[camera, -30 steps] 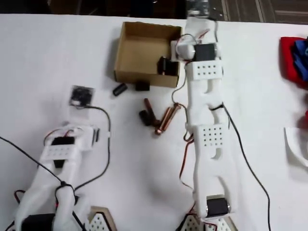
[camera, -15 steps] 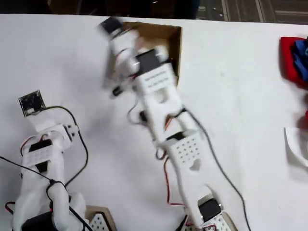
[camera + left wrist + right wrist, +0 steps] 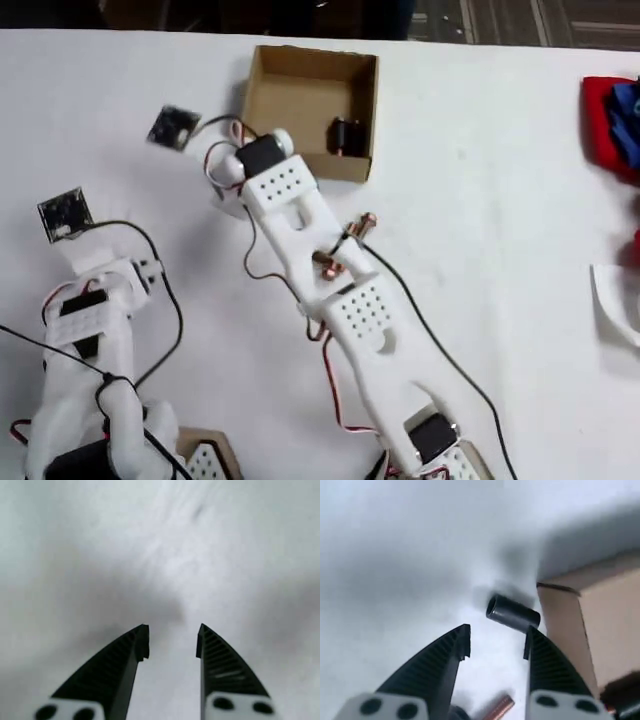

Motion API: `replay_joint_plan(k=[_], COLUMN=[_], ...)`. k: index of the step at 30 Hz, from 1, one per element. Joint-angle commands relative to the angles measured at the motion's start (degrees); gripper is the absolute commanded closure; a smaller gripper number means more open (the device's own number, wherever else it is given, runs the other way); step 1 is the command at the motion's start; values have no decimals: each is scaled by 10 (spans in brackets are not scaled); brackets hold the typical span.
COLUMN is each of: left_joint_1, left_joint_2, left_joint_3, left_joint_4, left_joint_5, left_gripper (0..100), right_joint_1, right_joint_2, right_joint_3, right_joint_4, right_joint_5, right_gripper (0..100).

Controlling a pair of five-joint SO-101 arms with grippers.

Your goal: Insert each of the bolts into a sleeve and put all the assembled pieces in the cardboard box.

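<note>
plainly, left end effector (image 3: 172,641) gapes empty; right end effector (image 3: 496,641) likewise, near a sleeve (image 3: 512,613).

red cloth (image 3: 612,120) on white table (image 3: 520,150)

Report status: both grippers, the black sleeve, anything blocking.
Left gripper open over bare table. Right gripper open, black sleeve lying just ahead, not gripped. Cardboard box corner close beside sleeve.

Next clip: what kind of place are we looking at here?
Probably a robotics lab or hobby workbench: wired left arm and right arm on a white table, a cardboard box, copper bolts, a black sleeve.
</note>
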Motion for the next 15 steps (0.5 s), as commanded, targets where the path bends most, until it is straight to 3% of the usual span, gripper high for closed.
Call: replay_joint_plan(k=[1, 11, 15], left_joint_1=[-3, -2, -2], left_joint_2=[-7, -7, -7], left_joint_3=[-17, -17, -17], left_joint_4=[-3, -4, -4], left_joint_5=[6, 6, 6], left_gripper=[828, 828, 828], right_joint_1=[6, 23, 37], right_joint_2=[6, 41, 49], right_joint_3=[-3, -3, -3], right_joint_4=[-9, -32, -54], right_joint_5=[90, 243, 260], right_gripper=[833, 833, 833])
